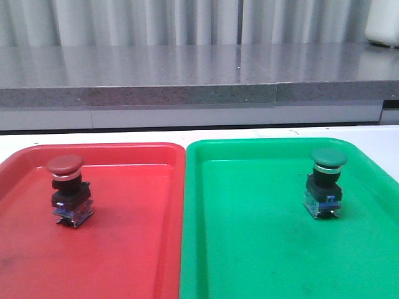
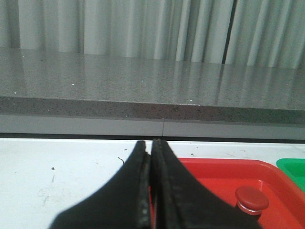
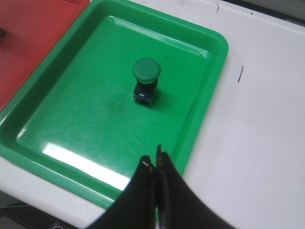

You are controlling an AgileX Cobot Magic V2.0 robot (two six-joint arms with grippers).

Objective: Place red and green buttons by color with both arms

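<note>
The red button (image 1: 68, 189) stands upright in the red tray (image 1: 124, 249), toward its far left. The green button (image 1: 325, 182) stands upright in the green tray (image 1: 249, 249), toward its far right. Neither arm shows in the front view. My left gripper (image 2: 147, 145) is shut and empty, back from the red tray's near left edge; the red button's cap (image 2: 251, 199) shows beside it. My right gripper (image 3: 153, 160) is shut and empty, raised over the green tray's near rim (image 3: 190, 143), apart from the green button (image 3: 146, 80).
The two trays sit side by side on a white table (image 1: 380, 140). A grey stone ledge (image 1: 187, 81) runs along the back with pale curtains behind. A white container (image 1: 383, 25) stands at the far right on the ledge.
</note>
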